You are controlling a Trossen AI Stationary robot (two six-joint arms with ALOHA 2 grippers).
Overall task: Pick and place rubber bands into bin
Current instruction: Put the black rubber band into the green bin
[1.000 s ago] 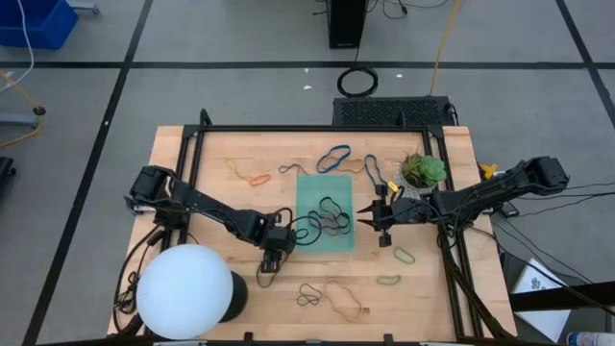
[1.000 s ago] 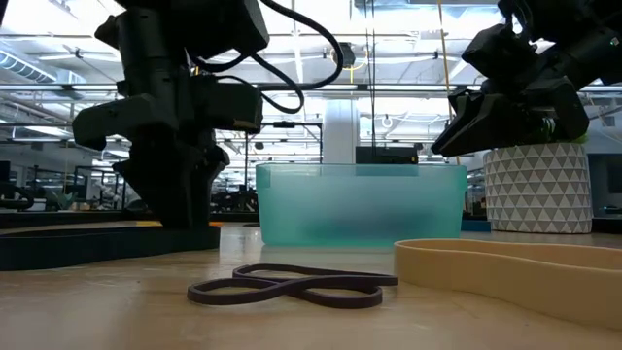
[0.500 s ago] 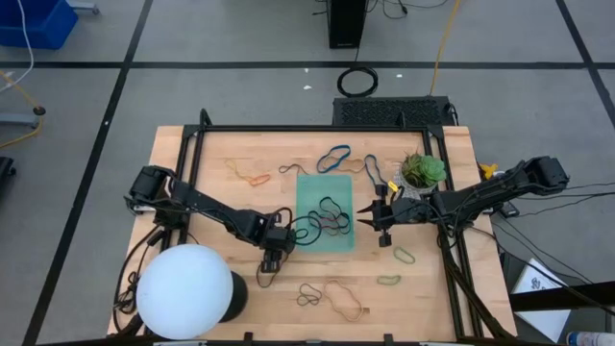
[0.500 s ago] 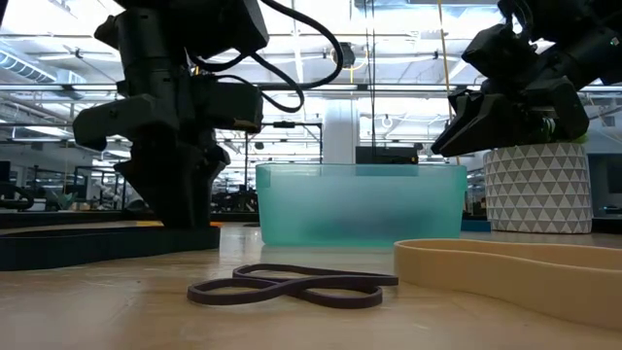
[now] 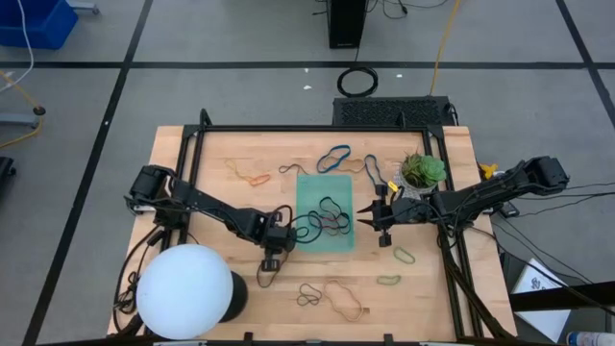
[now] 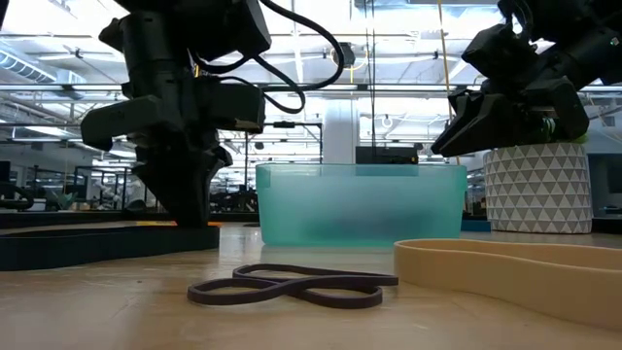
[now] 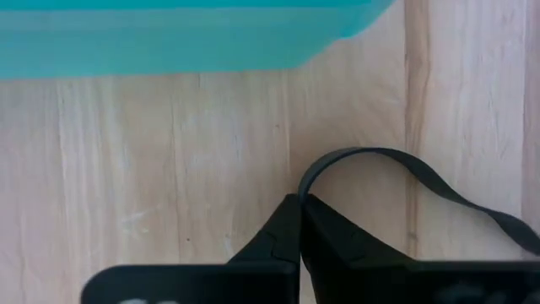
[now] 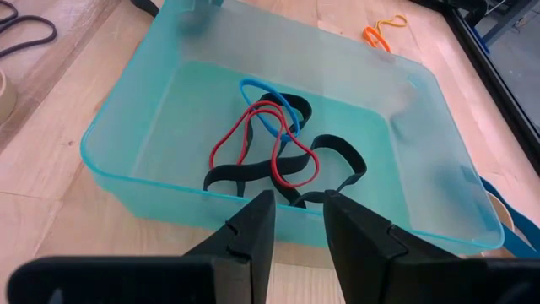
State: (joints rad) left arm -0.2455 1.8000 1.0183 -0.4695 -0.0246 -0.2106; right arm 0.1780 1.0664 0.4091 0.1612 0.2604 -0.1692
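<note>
Closed now where they stood apart a second ago, the left gripper's (image 7: 297, 221) fingers are pinched together on a black band (image 7: 405, 181) lying on the table (image 5: 202, 183) just beside the bin's (image 5: 309, 187) left near corner. From the pinch the band arcs away and runs off along the wood, parallel to the bin's left wall.

Inside the bin lie a red band (image 8: 253, 139), a blue one (image 8: 268, 105) and several black ones (image 8: 325, 165), tangled near its middle. The bin's long axis runs from the table's far edge toward its near edge.

Loose bands are scattered around it: blue (image 5: 333, 157) and orange (image 5: 256, 179) beyond, green (image 5: 388, 281) and tan (image 5: 346, 300) nearer. A potted plant (image 5: 423, 171) stands close behind the right arm, and a white globe (image 5: 184, 290) sits at the left near corner.

The right gripper (image 8: 291, 221) hovers at the bin's right side, fingers slightly apart, holding nothing.
</note>
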